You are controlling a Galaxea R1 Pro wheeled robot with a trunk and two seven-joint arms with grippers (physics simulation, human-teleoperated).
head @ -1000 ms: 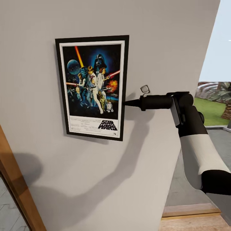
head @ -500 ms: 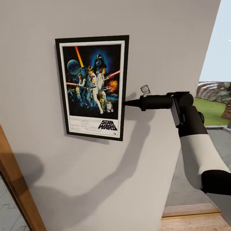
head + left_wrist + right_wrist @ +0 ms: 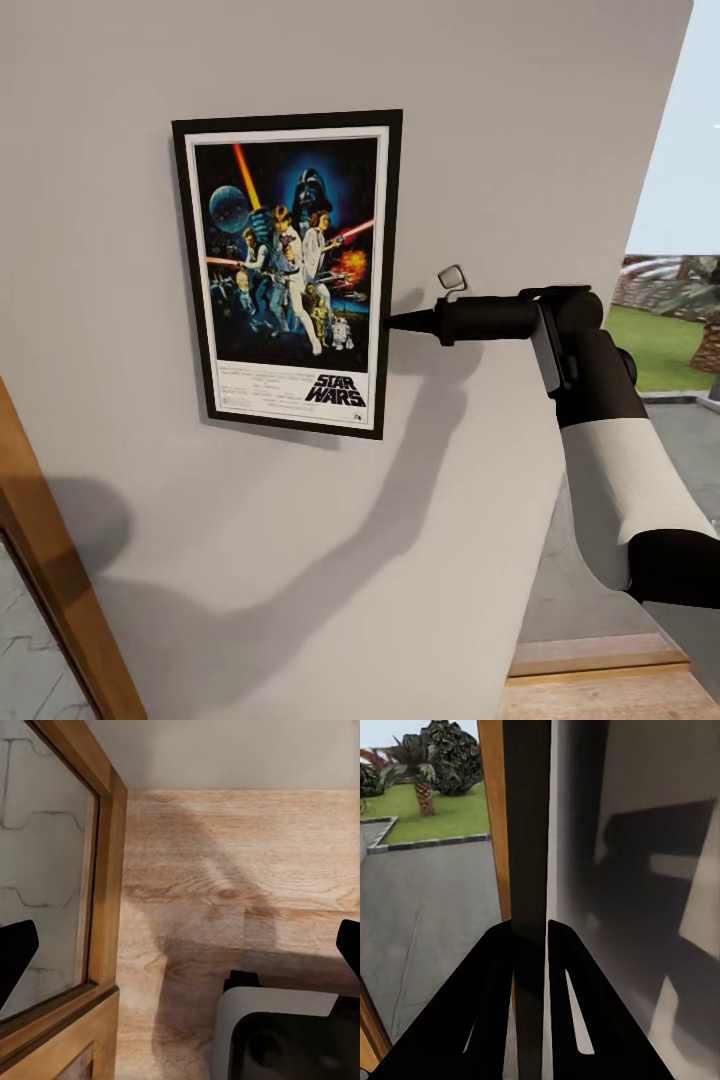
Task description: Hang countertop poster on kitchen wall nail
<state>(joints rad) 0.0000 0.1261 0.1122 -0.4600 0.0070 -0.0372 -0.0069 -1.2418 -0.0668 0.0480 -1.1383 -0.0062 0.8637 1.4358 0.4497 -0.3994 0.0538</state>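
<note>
The black-framed, white-bordered Star Wars poster [image 3: 290,272] held upright in front of the plain light-grey wall [image 3: 500,120] — the right gripper [image 3: 392,321] pinching its right edge, the left gripper's [image 3: 180,952] black fingers spread wide above pale wood-grain floor [image 3: 247,855]

The poster [image 3: 290,272] hides the stretch of wall behind it, and the right pincer [image 3: 392,322] tips vanish behind its frame edge.

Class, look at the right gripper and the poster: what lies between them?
Nothing. In the head view the right gripper meets the poster at its right frame edge; the right wrist view shows its fingers shut on that dark edge.
</note>
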